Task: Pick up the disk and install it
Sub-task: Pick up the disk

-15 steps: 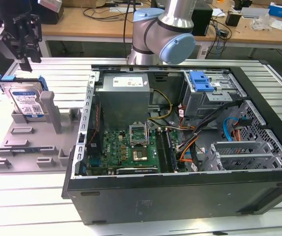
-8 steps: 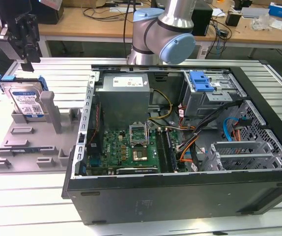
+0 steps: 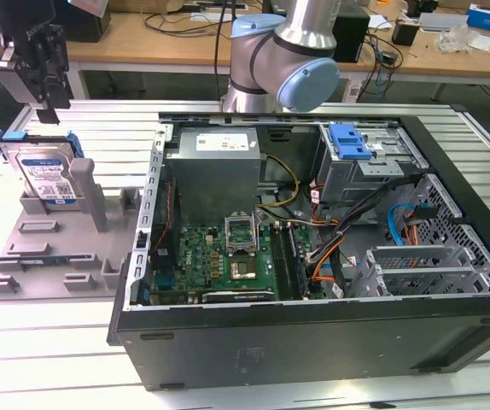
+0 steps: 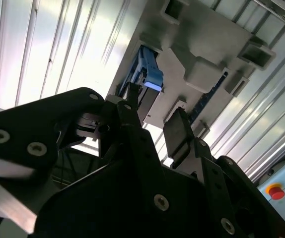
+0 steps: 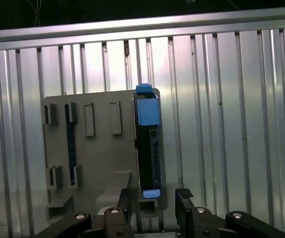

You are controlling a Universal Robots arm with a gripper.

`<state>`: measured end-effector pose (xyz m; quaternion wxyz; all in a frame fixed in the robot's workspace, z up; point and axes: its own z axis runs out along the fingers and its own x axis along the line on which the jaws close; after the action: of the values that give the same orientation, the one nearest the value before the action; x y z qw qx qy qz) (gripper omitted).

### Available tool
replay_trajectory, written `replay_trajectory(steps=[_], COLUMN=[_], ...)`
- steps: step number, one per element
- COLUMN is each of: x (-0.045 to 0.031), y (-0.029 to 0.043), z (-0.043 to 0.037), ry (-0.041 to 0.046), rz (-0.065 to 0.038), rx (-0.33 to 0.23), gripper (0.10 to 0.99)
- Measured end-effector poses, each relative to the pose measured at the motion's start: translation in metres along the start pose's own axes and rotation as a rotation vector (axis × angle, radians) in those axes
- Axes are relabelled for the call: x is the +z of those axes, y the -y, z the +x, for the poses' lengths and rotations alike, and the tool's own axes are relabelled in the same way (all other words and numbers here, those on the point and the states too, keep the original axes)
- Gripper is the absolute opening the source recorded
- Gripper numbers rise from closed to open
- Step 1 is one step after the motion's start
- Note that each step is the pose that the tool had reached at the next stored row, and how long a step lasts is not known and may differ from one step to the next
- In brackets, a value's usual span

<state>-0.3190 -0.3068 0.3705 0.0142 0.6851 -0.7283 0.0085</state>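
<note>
The disk [image 3: 49, 175] stands on edge in a grey holder [image 3: 49, 256] at the exterior view's left; it is silver with a blue-and-white label and a blue frame. My gripper [image 3: 47, 107] hangs just above its top edge, apart from it. Both wrist views show the disk edge-on: a dark strip with blue ends [image 5: 147, 144] and a blue corner [image 4: 148, 82]. The two black fingers [image 5: 184, 198] are spread to either side of the disk's line, so the gripper [image 5: 155, 201] [image 4: 152, 124] is open with nothing in it.
An open computer case [image 3: 313, 256] lies to the exterior view's right of the holder, with a motherboard, cables and a drive bay with a blue latch [image 3: 352, 141]. The arm's base [image 3: 279, 60] stands behind the case. A red stop button [image 4: 276, 191] sits on a light blue-grey panel beyond the edge of the ribbed metal table [image 3: 40, 342].
</note>
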Motion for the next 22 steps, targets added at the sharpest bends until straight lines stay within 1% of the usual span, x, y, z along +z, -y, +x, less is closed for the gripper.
replay_trajectory(steps=[1, 2, 3, 6, 9, 11, 12, 14, 15, 17, 18, 19, 22], x=[0.0001, 0.0004, 0.0009, 0.0028, 0.0068, 0.0078, 0.0084, 0.0094, 0.0097, 0.0111, 0.0125, 0.0144, 0.0169], y=[-0.0002, -0.0005, -0.0014, -0.0076, -0.0165, -0.0193, -0.0232, -0.0354, -0.0398, -0.0552, -0.0597, -0.0617, -0.0623], z=[-0.004, -0.0063, -0.0069, -0.0069, -0.0065, -0.0064, -0.0061, -0.0055, -0.0052, -0.0041, -0.0032, -0.0024, -0.0001], ry=[0.0002, 0.0, 0.0001, -0.0001, 0.0008, 0.0013, 0.0015, 0.0016, 0.0017, 0.0023, 0.0037, 0.0045, 0.0044], rz=[0.002, 0.004, 0.005, 0.005, 0.006, 0.006, 0.006, 0.006, 0.006, 0.006, 0.006, 0.006, 0.006], rx=[-0.008, -0.014, -0.016, -0.019, -0.029, -0.041, -0.046, -0.048, -0.048, -0.048, -0.049, -0.053, -0.065], gripper=[0.482, 0.482, 0.482, 0.482, 0.482, 0.482, 0.482, 0.482, 0.482, 0.482, 0.482, 0.482, 0.482])
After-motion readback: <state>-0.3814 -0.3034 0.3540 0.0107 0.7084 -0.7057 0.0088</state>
